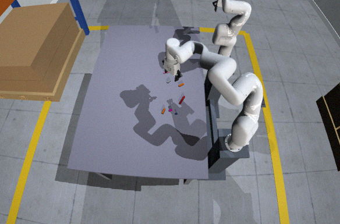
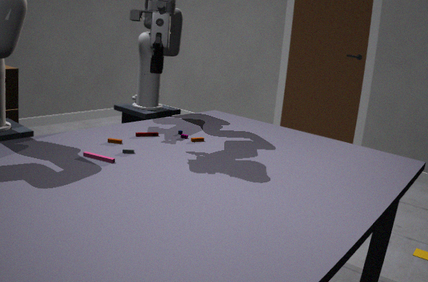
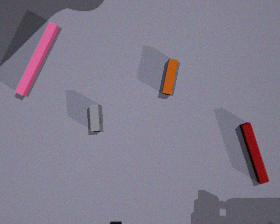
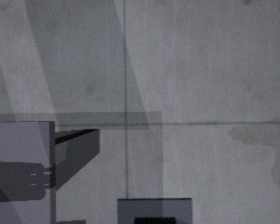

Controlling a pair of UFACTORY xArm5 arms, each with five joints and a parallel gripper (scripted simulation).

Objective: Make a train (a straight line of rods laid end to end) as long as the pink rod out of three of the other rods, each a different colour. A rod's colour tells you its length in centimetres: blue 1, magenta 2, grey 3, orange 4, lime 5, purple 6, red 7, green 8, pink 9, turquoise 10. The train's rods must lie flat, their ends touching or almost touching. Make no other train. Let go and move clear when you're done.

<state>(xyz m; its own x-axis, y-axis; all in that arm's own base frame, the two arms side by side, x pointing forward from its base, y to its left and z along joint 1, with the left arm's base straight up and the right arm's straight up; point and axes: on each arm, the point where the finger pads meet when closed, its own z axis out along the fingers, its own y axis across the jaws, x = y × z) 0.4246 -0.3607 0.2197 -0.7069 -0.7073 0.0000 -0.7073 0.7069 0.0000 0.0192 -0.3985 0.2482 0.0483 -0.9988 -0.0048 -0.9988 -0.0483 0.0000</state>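
Observation:
The pink rod (image 2: 99, 157) (image 3: 38, 59) lies flat, partly hidden in the top view. Near it lie a grey rod (image 1: 168, 80) (image 2: 128, 151) (image 3: 94, 118) and an orange rod (image 1: 181, 85) (image 2: 115, 141) (image 3: 170, 77). A red rod (image 1: 181, 99) (image 2: 146, 134) (image 3: 253, 152) lies apart. A second orange rod (image 1: 163, 111) (image 2: 197, 139), a magenta rod (image 1: 170, 110) (image 2: 184, 136) and a blue rod (image 1: 176, 113) (image 2: 180, 132) lie separately. No rods touch. My left gripper (image 1: 172, 75) (image 2: 157, 70) is open and empty, above the table near the grey rod. My right gripper (image 1: 215, 6) is open and empty, away from the rods.
The rods lie on the purple-grey table (image 1: 116, 65) (image 2: 220, 217), nearer its robot-side edge. The right arm stands folded beyond the table's far corner. Arm shadows cross the table. Stacked brown boxes (image 1: 35, 39) stand beyond its opposite side.

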